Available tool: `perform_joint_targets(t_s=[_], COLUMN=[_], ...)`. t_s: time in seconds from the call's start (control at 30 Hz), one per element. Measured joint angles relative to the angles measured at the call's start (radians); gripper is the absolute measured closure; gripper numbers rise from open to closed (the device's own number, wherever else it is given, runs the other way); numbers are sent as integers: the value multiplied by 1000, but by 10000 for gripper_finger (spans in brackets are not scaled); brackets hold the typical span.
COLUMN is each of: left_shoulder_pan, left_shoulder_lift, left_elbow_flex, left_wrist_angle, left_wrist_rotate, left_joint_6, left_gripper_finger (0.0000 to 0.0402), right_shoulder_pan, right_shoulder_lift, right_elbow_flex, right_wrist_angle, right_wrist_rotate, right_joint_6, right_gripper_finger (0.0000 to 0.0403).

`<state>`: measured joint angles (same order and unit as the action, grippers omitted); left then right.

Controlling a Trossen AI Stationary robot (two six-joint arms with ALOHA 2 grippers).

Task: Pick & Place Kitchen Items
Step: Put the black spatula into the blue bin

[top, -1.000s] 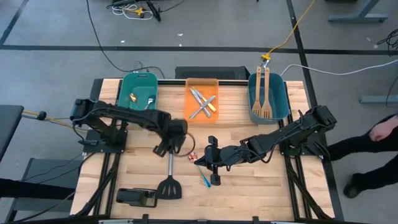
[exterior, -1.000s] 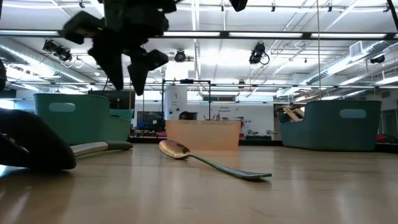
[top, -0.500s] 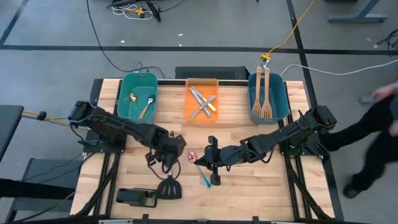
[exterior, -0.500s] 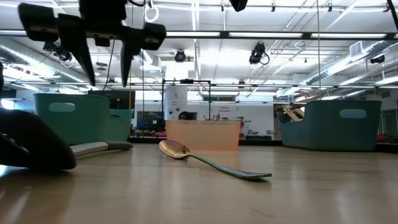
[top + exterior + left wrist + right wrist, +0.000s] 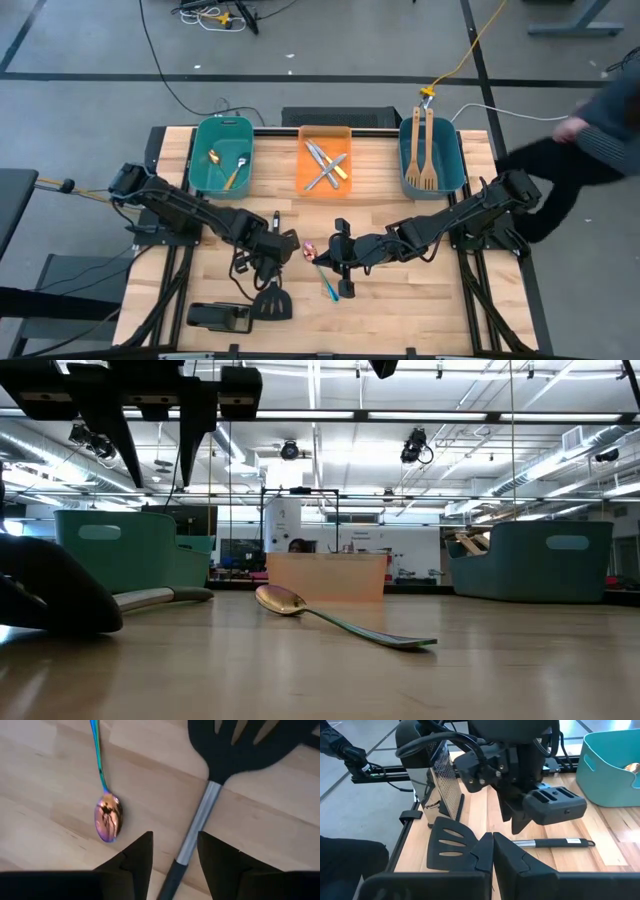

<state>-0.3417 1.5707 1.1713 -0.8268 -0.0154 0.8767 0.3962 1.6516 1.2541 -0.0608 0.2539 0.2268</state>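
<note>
A black slotted spatula (image 5: 272, 300) with a steel handle (image 5: 196, 825) lies flat on the table near its front edge. My left gripper (image 5: 174, 854) hangs open above that handle, pointing steeply down, one finger on each side of it. The low view shows its fingers (image 5: 120, 445) well clear of the table. A spoon (image 5: 322, 272) with an iridescent bowl (image 5: 107, 817) and a blue handle lies just right of the spatula. My right gripper (image 5: 343, 270) hovers shut by the spoon, with nothing in it.
At the far edge stand a teal bin (image 5: 222, 155) with spoons, an orange bin (image 5: 325, 160) with knives and forks, and a teal bin (image 5: 432, 150) with two wooden spatulas. A metal grater lies at the near left. A person (image 5: 590, 110) passes beyond the table's right side.
My left gripper has swung toward the table's near edge along the spatula's handle and has rolled about its own axis, so its fingers now stand on either side of the handle. The spatula and the spoon have stayed put. The person at the right has walked on.
</note>
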Motion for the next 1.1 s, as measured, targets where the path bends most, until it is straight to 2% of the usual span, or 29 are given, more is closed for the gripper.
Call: perform_joint_targets(t_s=[0.47,0.77,1.1], left_shoulder_pan=[-16,-34,-33], left_shoulder_lift=[2,136,229], left_elbow_flex=[0,-1,-1], left_wrist_angle=[14,13,4], left_wrist_rotate=[61,42,18], left_joint_6=[-9,-1,39], left_gripper_finger=[243,243,243], right_shoulder_pan=[0,0,0], right_shoulder_lift=[0,0,0], right_elbow_flex=[0,0,0], right_wrist_angle=[0,0,0], right_wrist_rotate=[0,0,0], right_joint_6=[0,0,0], right_gripper_finger=[383,383,383])
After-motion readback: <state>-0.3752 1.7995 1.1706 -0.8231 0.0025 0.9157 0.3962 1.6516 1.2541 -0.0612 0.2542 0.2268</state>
